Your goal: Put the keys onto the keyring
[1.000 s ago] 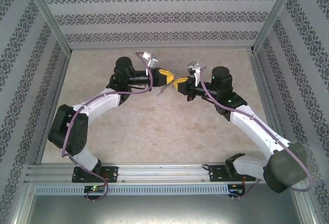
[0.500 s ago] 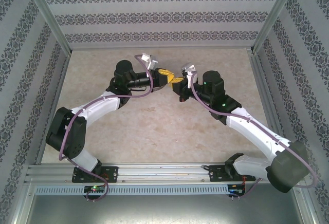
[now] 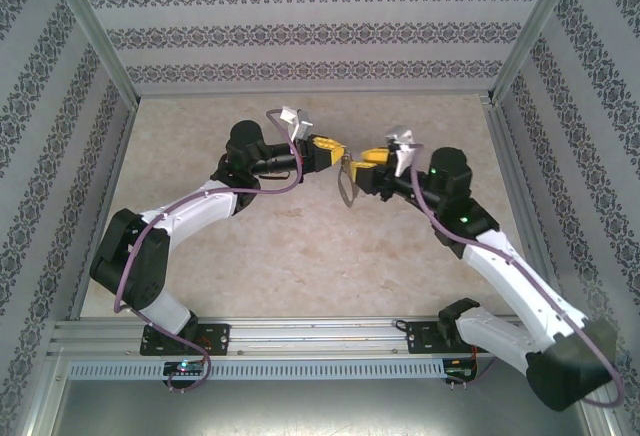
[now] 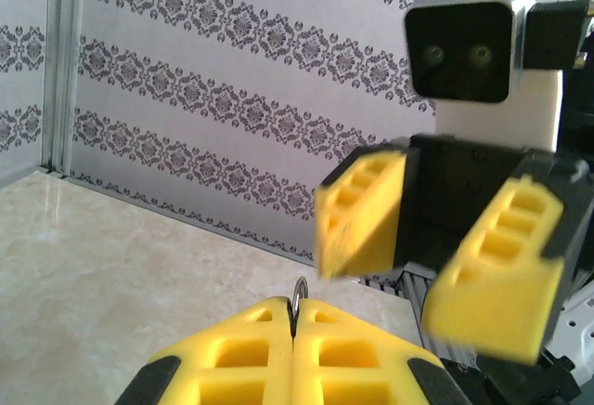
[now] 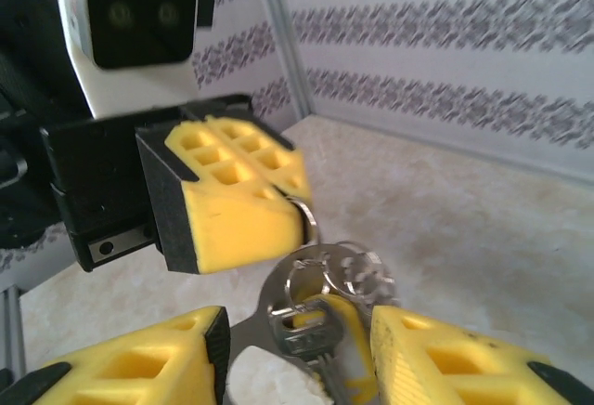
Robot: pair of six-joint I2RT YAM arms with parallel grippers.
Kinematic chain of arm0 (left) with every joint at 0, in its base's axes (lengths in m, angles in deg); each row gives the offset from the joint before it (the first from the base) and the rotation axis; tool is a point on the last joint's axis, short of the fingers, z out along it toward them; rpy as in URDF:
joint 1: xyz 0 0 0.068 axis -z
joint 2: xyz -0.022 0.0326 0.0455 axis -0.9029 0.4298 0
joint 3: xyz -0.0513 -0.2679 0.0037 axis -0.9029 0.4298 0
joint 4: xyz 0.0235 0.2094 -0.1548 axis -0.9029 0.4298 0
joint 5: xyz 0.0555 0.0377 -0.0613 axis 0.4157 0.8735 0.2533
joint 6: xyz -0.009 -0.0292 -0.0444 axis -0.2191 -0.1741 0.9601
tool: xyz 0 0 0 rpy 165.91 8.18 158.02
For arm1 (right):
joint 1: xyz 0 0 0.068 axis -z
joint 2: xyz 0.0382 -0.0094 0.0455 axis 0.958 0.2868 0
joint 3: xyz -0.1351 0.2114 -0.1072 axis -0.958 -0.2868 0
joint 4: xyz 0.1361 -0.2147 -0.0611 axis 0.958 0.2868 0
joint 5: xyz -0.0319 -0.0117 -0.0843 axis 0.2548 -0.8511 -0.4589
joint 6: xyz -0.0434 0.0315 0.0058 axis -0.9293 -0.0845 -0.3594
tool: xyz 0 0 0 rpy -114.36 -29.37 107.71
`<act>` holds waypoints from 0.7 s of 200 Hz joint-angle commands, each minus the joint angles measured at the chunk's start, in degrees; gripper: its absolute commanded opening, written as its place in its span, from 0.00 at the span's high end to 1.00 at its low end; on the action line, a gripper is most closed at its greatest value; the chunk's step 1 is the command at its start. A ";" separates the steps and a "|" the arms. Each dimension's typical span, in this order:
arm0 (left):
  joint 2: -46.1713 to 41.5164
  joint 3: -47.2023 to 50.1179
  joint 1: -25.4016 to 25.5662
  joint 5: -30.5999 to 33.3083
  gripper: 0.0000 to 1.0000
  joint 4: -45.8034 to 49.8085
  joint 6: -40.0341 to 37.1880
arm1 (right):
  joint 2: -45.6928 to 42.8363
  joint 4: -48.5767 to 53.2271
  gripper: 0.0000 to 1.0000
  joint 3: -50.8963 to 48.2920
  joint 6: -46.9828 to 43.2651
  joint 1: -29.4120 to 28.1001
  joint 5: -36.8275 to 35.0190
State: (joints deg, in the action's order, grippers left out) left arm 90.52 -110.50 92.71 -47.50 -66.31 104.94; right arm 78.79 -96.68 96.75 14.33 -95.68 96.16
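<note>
1. Keyring: I see it hanging from the very tip of my left gripper, a bunch of silvery loops dangling just under its fingertips.
2. The left gripper is clamped on it. On that arm's wrist camera the two yellow fingers are pressed flat together, and a thin arc of wire ring pokes out of the seam between them.
3. The key hangs in the lower part of the bunch. Its grey metal head shows in front of a yellow-orange patch and its metal blade points down. It sits between the fingers of my right gripper.
4. The right gripper's jaws stand apart, one on each side of the hanging bunch. The finger on the left of its wrist view is clear of the metal. I cannot tell whether the other finger touches the key.
5. The two grippers face each other tip to tip, very near, and both are raised above the table. From overhead, the bunch hangs in the gap between them, nearer the right gripper's fingers.
</note>
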 commanded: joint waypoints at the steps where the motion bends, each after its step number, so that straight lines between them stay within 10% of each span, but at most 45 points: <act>1: -1.59 0.28 0.59 -0.50 1.00 -4.99 1.03 | -3.19 -2.58 0.53 -1.48 3.81 2.26 2.87; 140: -1.08 0.46 0.65 -3.88 1.00 -8.16 5.10 | 8.26 -16.80 0.60 2.26 9.47 5.41 21.75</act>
State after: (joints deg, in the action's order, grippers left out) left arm 90.52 -110.00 92.71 -49.88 -69.67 108.86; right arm 86.42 -107.30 96.99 22.08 -90.68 111.92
